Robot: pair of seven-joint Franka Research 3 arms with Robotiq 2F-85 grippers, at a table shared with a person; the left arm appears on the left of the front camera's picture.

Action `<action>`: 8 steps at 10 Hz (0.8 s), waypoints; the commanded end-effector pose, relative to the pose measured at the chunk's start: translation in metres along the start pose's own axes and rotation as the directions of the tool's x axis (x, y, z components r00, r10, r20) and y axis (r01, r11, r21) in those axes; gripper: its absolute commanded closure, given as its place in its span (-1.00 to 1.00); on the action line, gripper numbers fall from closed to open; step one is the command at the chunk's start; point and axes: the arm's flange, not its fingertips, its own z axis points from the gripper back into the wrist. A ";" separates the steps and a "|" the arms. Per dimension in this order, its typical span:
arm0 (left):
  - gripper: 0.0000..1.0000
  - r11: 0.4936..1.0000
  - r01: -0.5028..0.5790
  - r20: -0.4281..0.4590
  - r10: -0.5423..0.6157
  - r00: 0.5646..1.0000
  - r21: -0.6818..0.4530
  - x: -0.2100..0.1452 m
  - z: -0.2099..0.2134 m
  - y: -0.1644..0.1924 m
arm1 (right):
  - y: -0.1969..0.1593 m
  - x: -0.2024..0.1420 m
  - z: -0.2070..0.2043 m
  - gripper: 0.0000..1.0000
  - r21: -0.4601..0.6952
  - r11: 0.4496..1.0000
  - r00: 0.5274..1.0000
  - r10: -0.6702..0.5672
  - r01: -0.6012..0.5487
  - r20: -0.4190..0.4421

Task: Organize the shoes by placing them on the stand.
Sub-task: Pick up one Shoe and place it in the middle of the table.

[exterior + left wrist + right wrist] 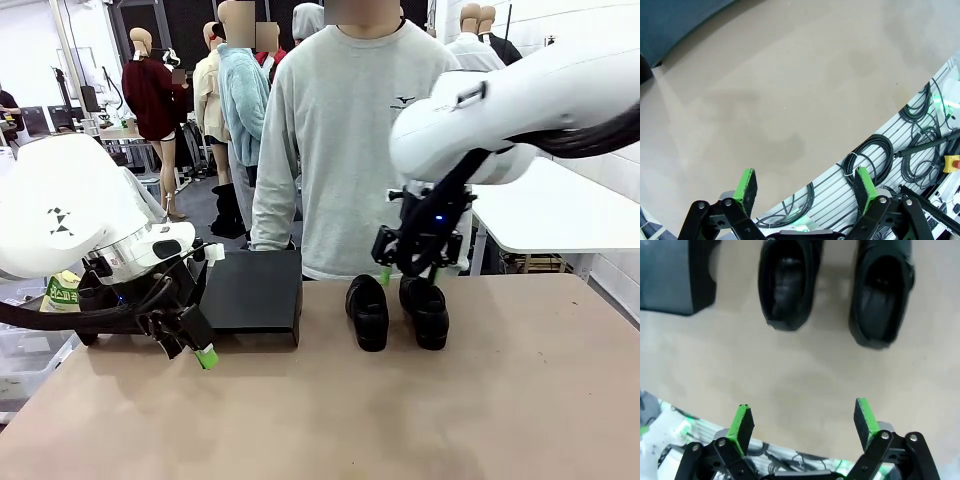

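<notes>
Nearest you, the left gripper (pixel 190 350) hung low over the table (pixel 330 420) just beside the front corner of the stand (pixel 255 290). Its green fingers (pixel 747 186) were spread wide with nothing between them. Past it, the stand sat toward the left of the table with no shoe on the part of its top that showed. The two shoes (pixel 368 315) stood side by side on the bare table to its right, heels toward you, near the stand but apart from it. The right gripper (pixel 408 270) hovered over the far end of the outer shoe (pixel 428 315). From its wrist the fingers (pixel 864 419) were released and empty, well short of both shoes. A person (pixel 350 130) stood at the far edge behind the shoes. Judged as the approach to the first pick, with nothing placed yet. Your next move likely called for lowering the right gripper so the open jaws straddled one shoe's rim, closing, then carrying it left onto the stand.
</notes>
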 end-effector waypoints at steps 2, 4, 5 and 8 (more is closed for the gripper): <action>-1.00 1.000 0.000 0.011 0.000 1.000 -0.013 0.001 -0.001 0.001 | 0.000 0.000 0.000 -1.00 0.000 1.000 1.000 0.000 0.000 0.000; -1.00 1.000 0.000 0.011 0.000 1.000 -0.013 0.001 -0.001 0.001 | 0.000 0.000 0.000 -1.00 0.000 1.000 1.000 0.000 0.000 0.000; -1.00 1.000 0.000 0.011 0.000 1.000 -0.013 0.001 -0.001 0.001 | 0.011 0.016 -0.005 -1.00 -0.012 1.000 1.000 -0.012 0.012 -0.001; -1.00 1.000 0.000 0.011 0.000 1.000 -0.013 0.001 -0.001 0.001 | 0.057 0.025 -0.019 -1.00 -0.080 0.993 0.993 -0.084 0.090 0.087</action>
